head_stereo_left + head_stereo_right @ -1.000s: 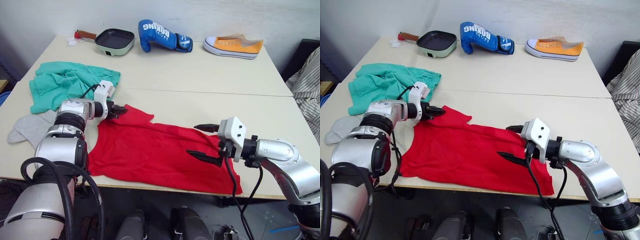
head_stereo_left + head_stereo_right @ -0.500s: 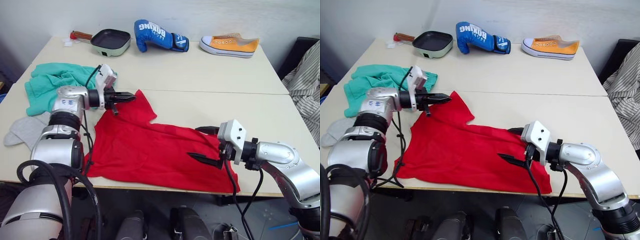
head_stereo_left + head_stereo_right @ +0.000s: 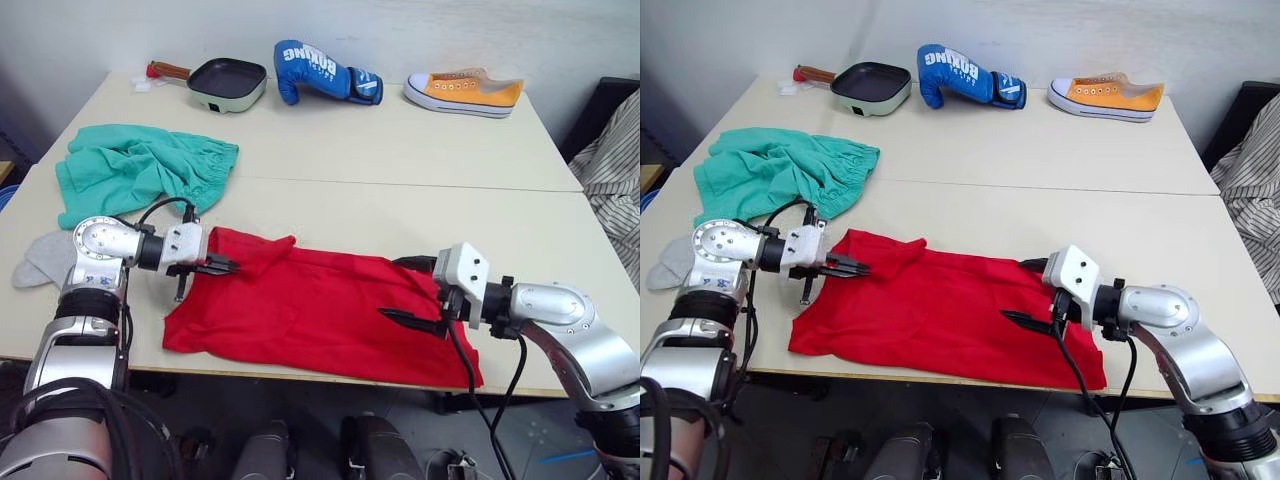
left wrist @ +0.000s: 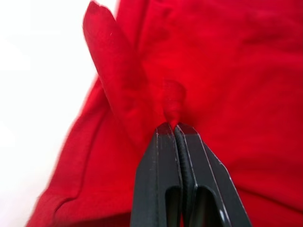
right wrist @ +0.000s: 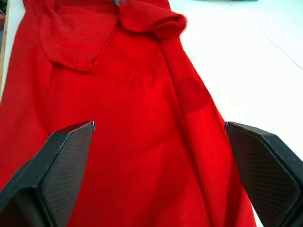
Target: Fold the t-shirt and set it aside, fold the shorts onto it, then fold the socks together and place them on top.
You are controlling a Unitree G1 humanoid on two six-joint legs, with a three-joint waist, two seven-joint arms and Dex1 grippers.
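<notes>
The red t-shirt (image 3: 320, 305) lies spread along the table's near edge, its far-left part folded over onto itself. My left gripper (image 3: 215, 267) sits low at the shirt's left end, shut on a pinch of red fabric (image 4: 173, 101). Over the shirt's right end my right gripper (image 3: 400, 290) hovers open, the cloth lying between its spread fingers (image 5: 61, 161). The teal-green shorts (image 3: 140, 170) are bunched at the far left. A grey sock (image 3: 40, 258) lies at the left edge; I cannot tell the pair apart.
Along the table's far edge sit a green frying pan (image 3: 230, 82), a blue boxing glove (image 3: 325, 70) and an orange sneaker (image 3: 465, 92). Striped cloth (image 3: 615, 170) hangs off to the right. Bare table (image 3: 420, 150) stretches beyond the shirt.
My left gripper has moved toward the near edge and just shut on the fabric at the shirt's left end. The right gripper has stayed put, open.
</notes>
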